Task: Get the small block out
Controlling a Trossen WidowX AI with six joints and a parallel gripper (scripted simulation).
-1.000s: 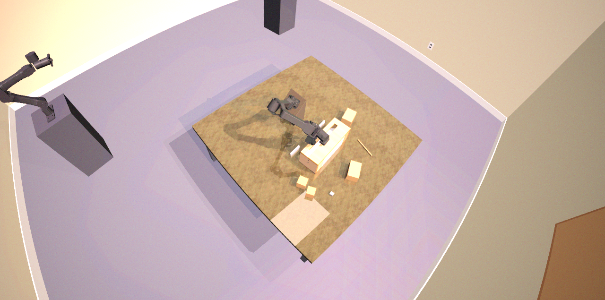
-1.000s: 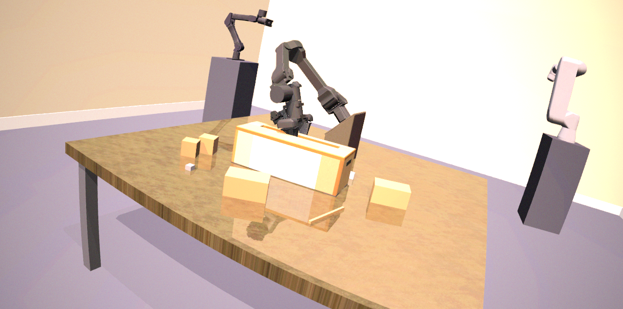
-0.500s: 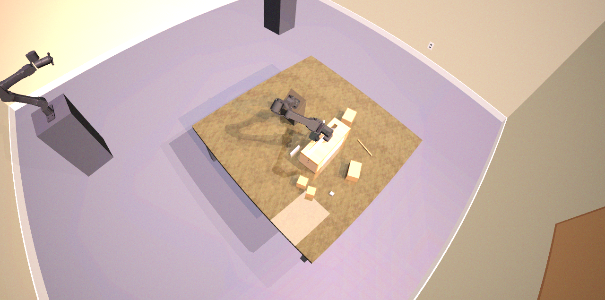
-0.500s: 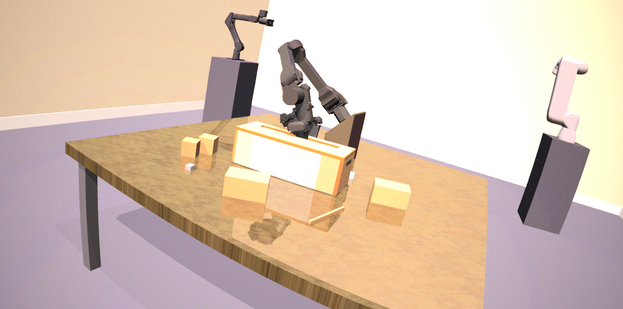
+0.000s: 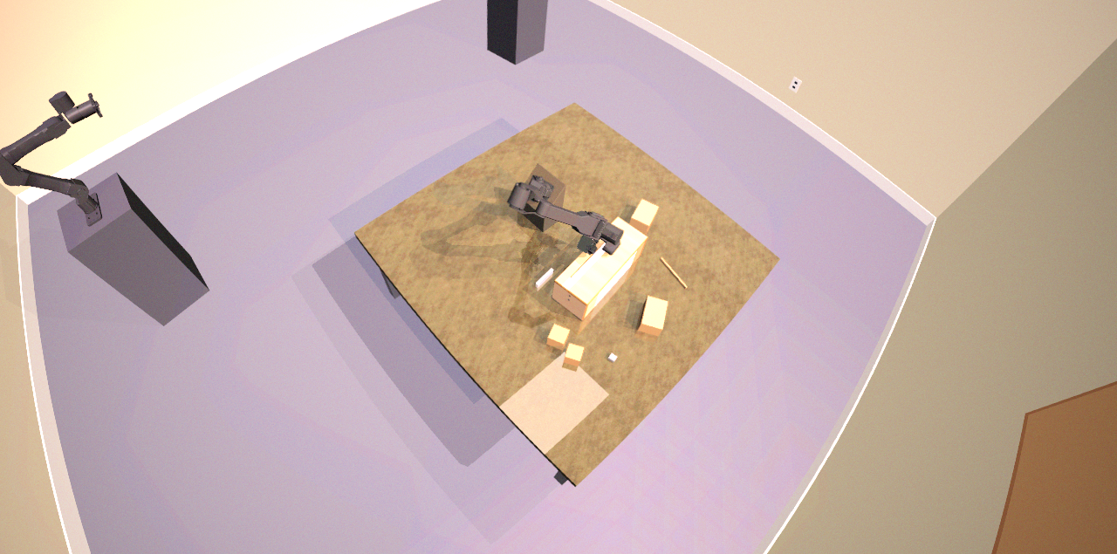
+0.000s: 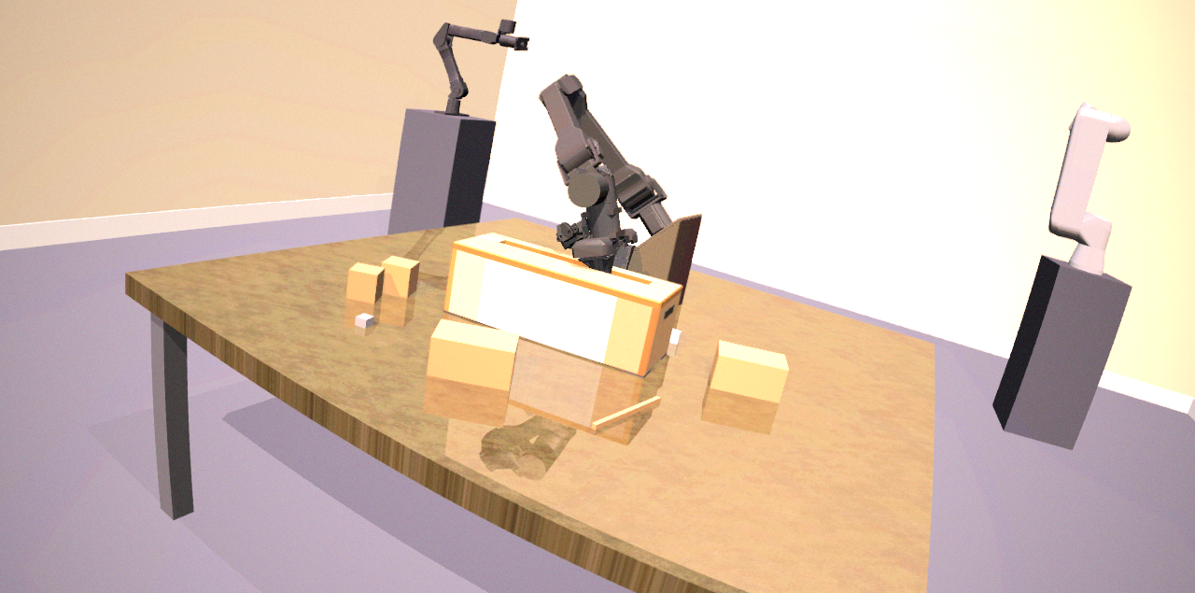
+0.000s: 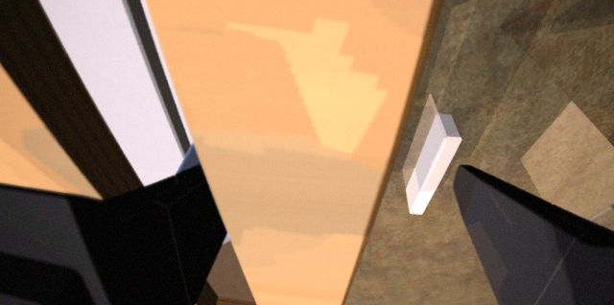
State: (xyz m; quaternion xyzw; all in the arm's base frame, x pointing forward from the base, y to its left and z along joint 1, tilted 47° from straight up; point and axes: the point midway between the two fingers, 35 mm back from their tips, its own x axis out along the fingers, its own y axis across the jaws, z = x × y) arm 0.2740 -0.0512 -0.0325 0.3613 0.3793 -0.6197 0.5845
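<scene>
The surface (image 5: 469, 254) is a mottled brown with a striped wood-grain edge and one pale beige patch (image 5: 553, 401). The box (image 6: 635, 330) is light orange with brighter orange edging and a white front. The arm (image 6: 584, 146) and end effector (image 7: 336, 228) are dark grey to black. A blue bit (image 7: 190, 158) shows in the box's slot. The small slab (image 7: 432, 163) is white and the stick (image 6: 625, 413) tan.
</scene>
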